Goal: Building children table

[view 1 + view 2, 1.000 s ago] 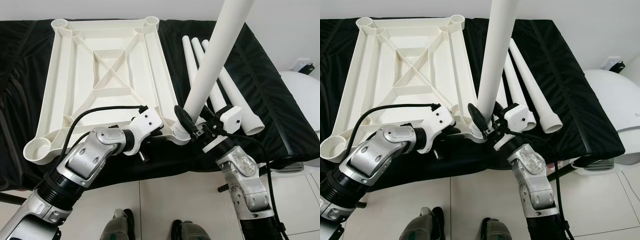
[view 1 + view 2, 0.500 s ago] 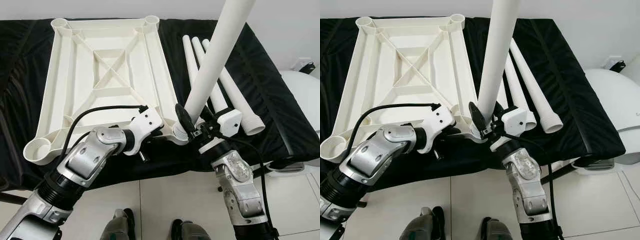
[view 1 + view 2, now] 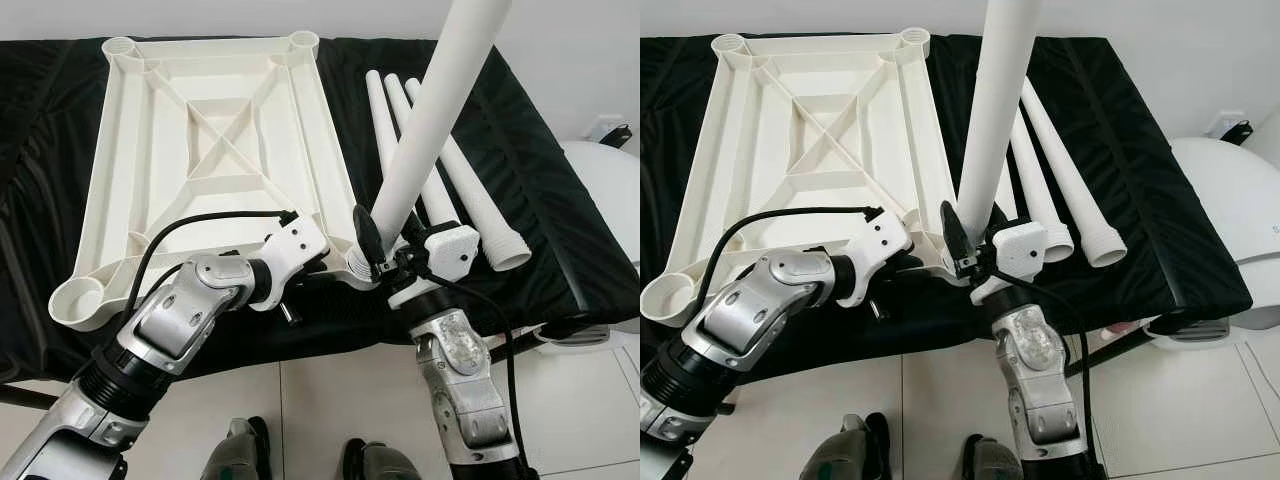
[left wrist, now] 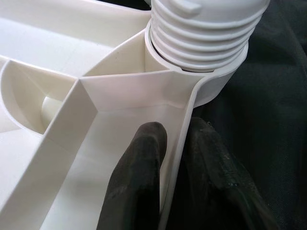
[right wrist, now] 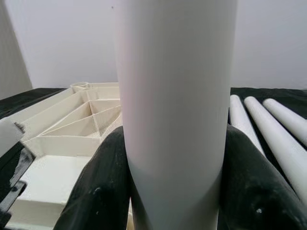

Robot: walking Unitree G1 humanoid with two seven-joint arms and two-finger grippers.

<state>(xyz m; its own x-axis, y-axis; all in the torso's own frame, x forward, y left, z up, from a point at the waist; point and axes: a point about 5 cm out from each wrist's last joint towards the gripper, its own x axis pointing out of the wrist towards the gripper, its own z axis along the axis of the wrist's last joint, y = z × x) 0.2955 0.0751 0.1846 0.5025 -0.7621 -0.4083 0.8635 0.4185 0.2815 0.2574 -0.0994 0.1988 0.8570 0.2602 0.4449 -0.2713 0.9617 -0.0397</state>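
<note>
The right gripper (image 3: 375,250) is clamped around the lower part of an upright white table leg (image 3: 430,120), a black finger (image 5: 96,191) being pressed against each side of the tube. The leg's threaded end (image 4: 206,36) is seated in the near right corner socket (image 4: 211,91) of the upturned white tabletop (image 3: 215,130); several turns of thread are seen above the socket's rim. The leg is tilted slightly away from the robot and to its right, and its top runs out of the head views.

Just to the left of that socket, the left gripper (image 4: 168,177) is closed on the tabletop's near edge wall (image 4: 180,143), which is pinched between the two black fingers (image 4: 139,177), one inside the frame and one outside. The left arm's silver forearm (image 3: 185,310) reaches in from the lower left.

The tabletop lies underside up on a black cloth-covered surface (image 3: 540,200), its ribs forming a cross within a rectangle. An open socket (image 3: 78,298) is seen at the near left corner, and two more at the far corners (image 3: 303,41).

To the right of the tabletop, three further white legs (image 3: 1065,180) are laid side by side on the black cloth, touching or nearly so, with their threaded ends toward the robot. A white rounded object (image 3: 1230,220) sits beyond the surface's right edge, above a pale tiled floor (image 3: 330,400).
</note>
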